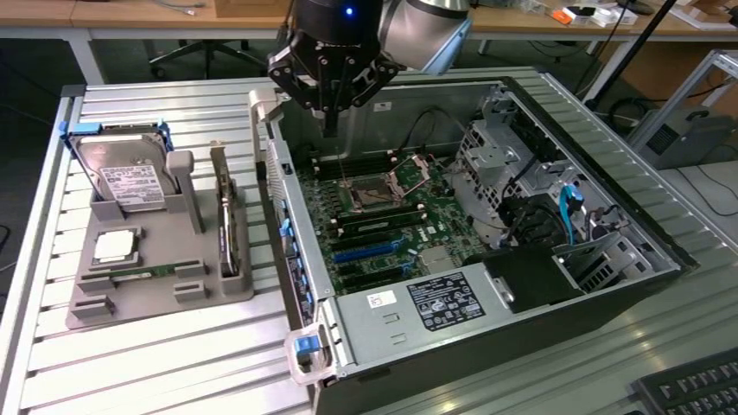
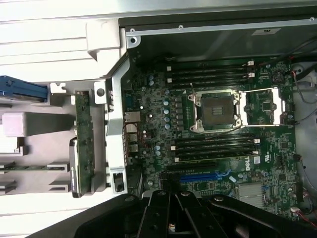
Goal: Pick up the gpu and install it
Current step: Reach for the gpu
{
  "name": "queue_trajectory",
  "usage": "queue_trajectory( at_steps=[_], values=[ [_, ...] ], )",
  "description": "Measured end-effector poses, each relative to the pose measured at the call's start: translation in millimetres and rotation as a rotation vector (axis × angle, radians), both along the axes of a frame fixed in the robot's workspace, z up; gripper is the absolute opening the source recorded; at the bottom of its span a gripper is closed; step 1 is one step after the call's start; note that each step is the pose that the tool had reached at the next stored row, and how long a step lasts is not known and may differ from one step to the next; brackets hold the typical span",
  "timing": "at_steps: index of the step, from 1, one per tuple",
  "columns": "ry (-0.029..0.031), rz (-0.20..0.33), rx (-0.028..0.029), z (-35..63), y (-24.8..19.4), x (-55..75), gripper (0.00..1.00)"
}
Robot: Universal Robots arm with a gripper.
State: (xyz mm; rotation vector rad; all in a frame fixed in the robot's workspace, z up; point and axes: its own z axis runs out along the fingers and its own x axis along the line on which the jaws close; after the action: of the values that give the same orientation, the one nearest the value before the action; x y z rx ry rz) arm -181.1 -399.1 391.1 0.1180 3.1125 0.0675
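Gpu [image 1: 227, 226] is standing on edge in a slot of the grey rack [image 1: 144, 303], just beside the open case [image 1: 611, 298] on the exterior view's left. The hard drive [image 1: 130, 181] is sitting in the same rack. I am hovering my gripper [image 1: 331, 119] above the motherboard [image 1: 398, 229] inside the case, well apart from the gpu, fingers clenched together and grasping nothing.

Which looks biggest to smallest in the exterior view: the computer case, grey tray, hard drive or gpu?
1. computer case
2. grey tray
3. hard drive and gpu, unranked: similar length, but the gpu stands on edge, showing mostly its thin side.
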Motion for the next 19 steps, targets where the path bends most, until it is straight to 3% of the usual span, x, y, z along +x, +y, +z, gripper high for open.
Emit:
queue_trajectory(
  at_steps=[19],
  values=[
    [0.0000,0.000,-0.0001,-0.2,0.0,-7.4,0.11]
  ],
)
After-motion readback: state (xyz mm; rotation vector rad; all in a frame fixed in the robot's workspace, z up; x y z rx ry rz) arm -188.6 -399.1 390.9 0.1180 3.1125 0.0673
